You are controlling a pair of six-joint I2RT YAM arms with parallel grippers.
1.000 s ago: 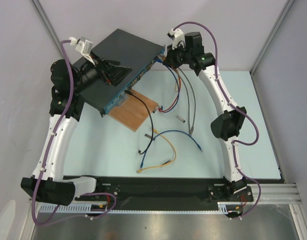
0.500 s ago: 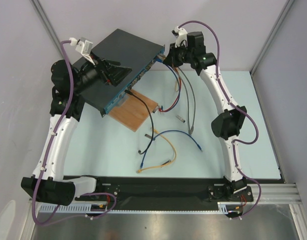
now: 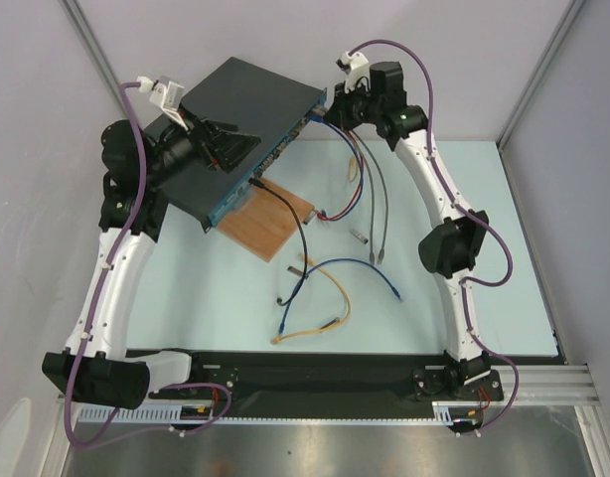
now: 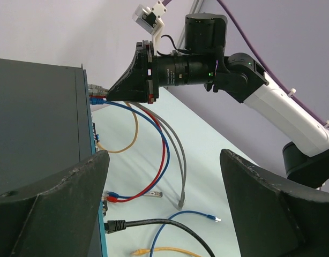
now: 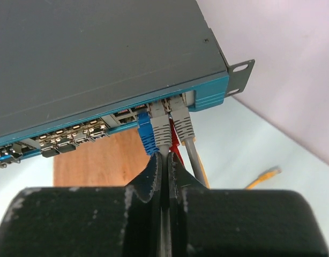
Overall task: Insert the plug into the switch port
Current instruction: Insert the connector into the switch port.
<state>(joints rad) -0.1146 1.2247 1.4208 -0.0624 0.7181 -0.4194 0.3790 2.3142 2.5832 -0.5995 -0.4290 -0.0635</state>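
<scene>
The switch (image 3: 240, 114) is a flat dark box lying at the back left, its blue port face (image 5: 207, 96) turned to the right arm. My right gripper (image 5: 165, 158) is shut on a grey cable just behind its grey plug (image 5: 160, 126). The plug's tip sits in a port near the right end of the face. A second grey plug (image 5: 180, 122) and a blue plug (image 5: 146, 133) sit in ports on either side of it. My left gripper (image 4: 162, 160) stands open over the switch top (image 4: 36, 123), holding nothing.
A brown wooden board (image 3: 275, 219) lies under the switch's front edge. A black cable (image 3: 300, 234) runs from the face onto the table. Loose blue (image 3: 355, 266), yellow (image 3: 325, 318), red (image 4: 154, 176) and grey (image 4: 180, 160) cables lie mid-table. Enclosure walls stand close behind.
My right wrist has shifted slightly at the switch's corner, still shut on the grey cable, and the cables hanging under it have swung a little. The left arm has not moved.
</scene>
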